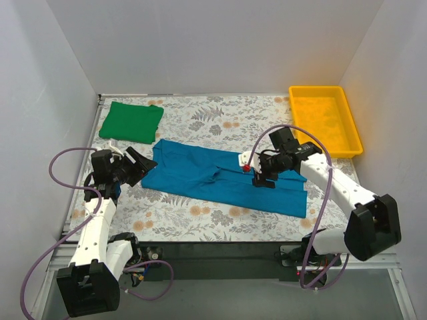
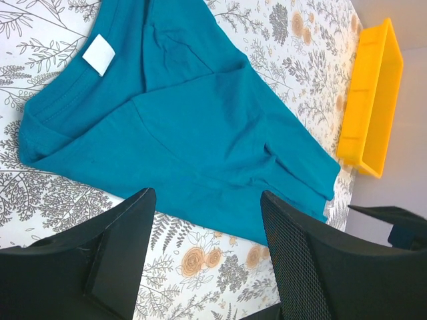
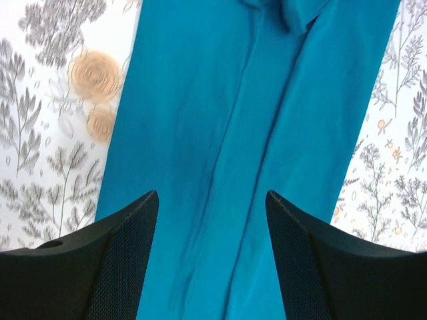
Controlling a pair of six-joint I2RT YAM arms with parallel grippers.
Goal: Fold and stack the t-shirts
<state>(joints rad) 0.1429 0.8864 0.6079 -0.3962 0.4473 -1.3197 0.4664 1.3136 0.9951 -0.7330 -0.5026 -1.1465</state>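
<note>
Jaws wide, empty: left gripper (image 1: 141, 165), right gripper (image 1: 263, 180) | step: teal t-shirt (image 1: 220, 180) mid-table, narrowed lengthwise; green t-shirt (image 1: 131, 122) folded, far-left corner | next: pinch ends, fold crosswise

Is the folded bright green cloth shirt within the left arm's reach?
Probably yes: the left tool is open and empty, and the bright green cloth shirt lies just beyond it, nothing between.

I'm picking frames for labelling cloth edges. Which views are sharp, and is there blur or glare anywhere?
Top external: evenly lit, sharp, no glare on the teal shirt. Left wrist: crisp, the shirt's seams and white label read clearly. Right wrist: softer, the printed orange flowers look smeared, though the fingers look sharp.
</note>
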